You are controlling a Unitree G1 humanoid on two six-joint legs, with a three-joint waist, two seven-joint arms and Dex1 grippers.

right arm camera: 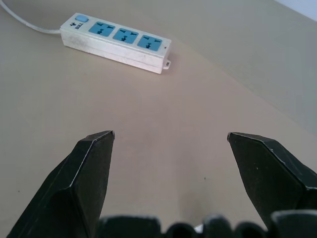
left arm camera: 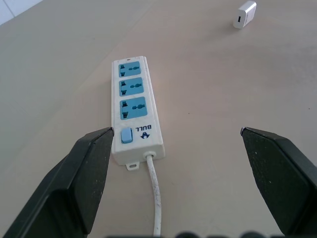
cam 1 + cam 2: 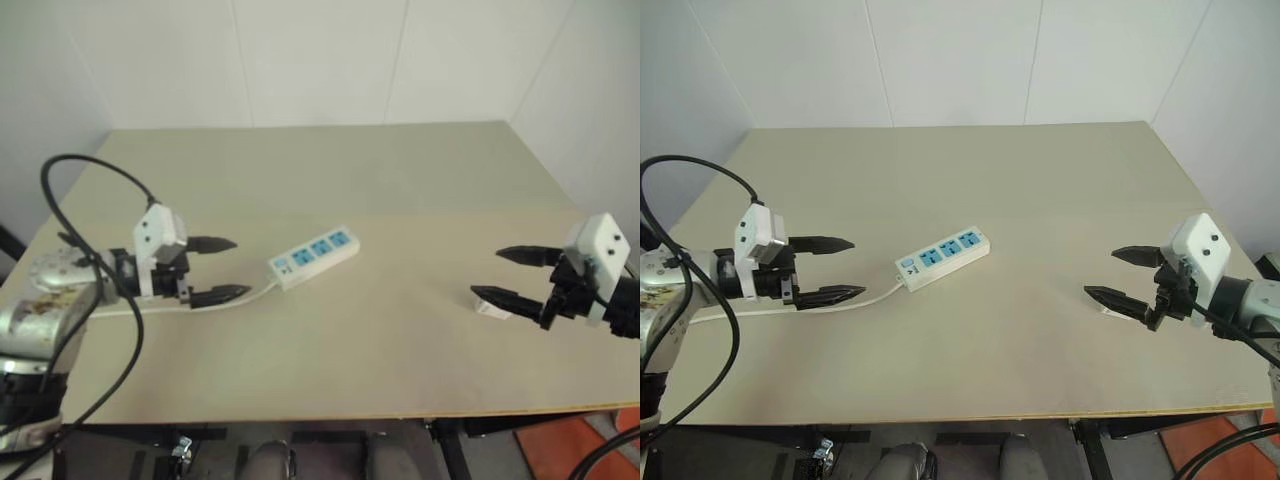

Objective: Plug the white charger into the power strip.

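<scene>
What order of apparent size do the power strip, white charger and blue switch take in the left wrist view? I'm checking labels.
1. power strip, largest by far.
2. white charger, though it lies farther from the camera, so it looks smaller than it is.
3. blue switch, close to the charger in apparent size; that ranking is unsure.

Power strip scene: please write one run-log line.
power strip: flat, sockets empty | white charger: unplugged, on table | left gripper: open | right gripper: open
</scene>
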